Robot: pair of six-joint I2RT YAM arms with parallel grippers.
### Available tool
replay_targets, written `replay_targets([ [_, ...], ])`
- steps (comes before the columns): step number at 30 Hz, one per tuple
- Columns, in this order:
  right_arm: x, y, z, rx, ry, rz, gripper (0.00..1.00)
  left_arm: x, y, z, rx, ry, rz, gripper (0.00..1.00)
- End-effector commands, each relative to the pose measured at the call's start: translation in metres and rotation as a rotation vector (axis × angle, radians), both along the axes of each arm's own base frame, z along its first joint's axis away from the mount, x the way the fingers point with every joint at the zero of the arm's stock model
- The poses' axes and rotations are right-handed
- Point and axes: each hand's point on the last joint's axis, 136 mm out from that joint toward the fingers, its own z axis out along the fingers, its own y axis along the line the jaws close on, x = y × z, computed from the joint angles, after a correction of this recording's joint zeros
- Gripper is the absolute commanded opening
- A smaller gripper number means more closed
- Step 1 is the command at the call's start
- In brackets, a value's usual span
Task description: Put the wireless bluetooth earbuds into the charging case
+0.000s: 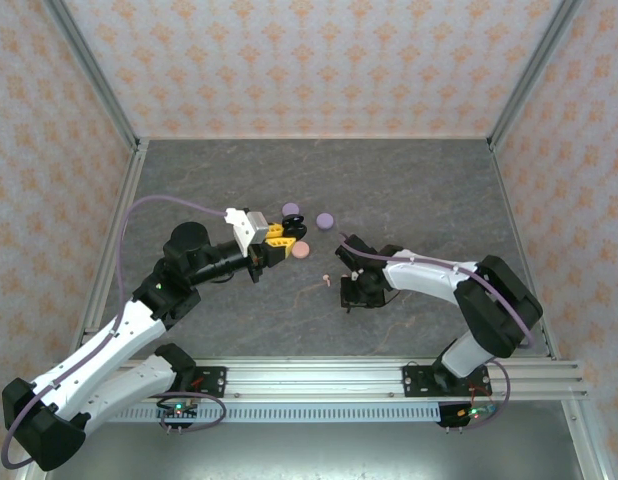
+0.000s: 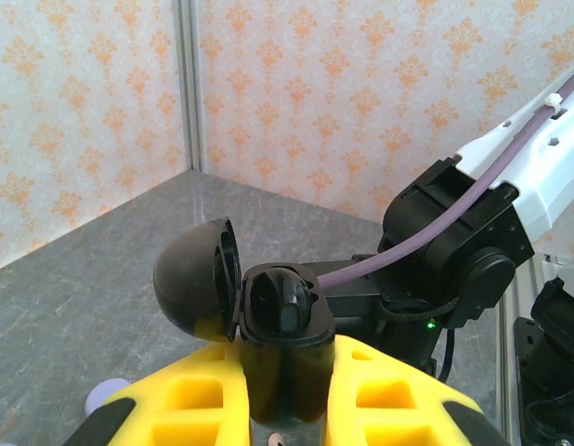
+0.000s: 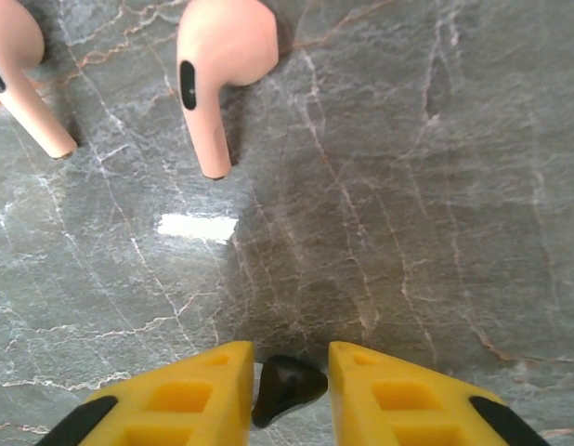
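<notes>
Yellow-fingered, the left gripper point(image 2: 287, 367) clamps the black charging case point(image 2: 280, 311) at centre frame (its domed lid point(image 2: 189, 283) hangs open to the left). Further right, the right gripper point(image 3: 291, 367) pinches a black earbud point(image 3: 287, 388) at bottom centre, low over the grey stone table point(image 3: 408, 186). Two pink earbuds point(image 3: 217, 65) lie at upper left.

The light is bright and even. A white glare patch point(image 3: 198, 226) shines on the surface point(image 3: 408, 232). Shadows are soft.

No text, label, brand or number can be read anywhere.
</notes>
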Motion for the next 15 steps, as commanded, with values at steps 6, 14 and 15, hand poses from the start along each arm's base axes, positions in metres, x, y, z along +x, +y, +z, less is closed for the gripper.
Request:
replay_targets([
  [6,0.005,0.007,0.009,0.011,-0.053,0.013,0.22,-0.003,0.004,0.016,-0.007,-0.047,0.014,0.0],
  [14,0.033,0.007,0.074,0.068,-0.288,0.018,0.22,-0.003,0.002,0.013,-0.028,-0.036,0.008,0.0],
  [15,0.038,0.008,0.09,0.09,-0.334,0.022,0.22,-0.002,0.001,0.013,-0.033,-0.034,0.008,0.0],
])
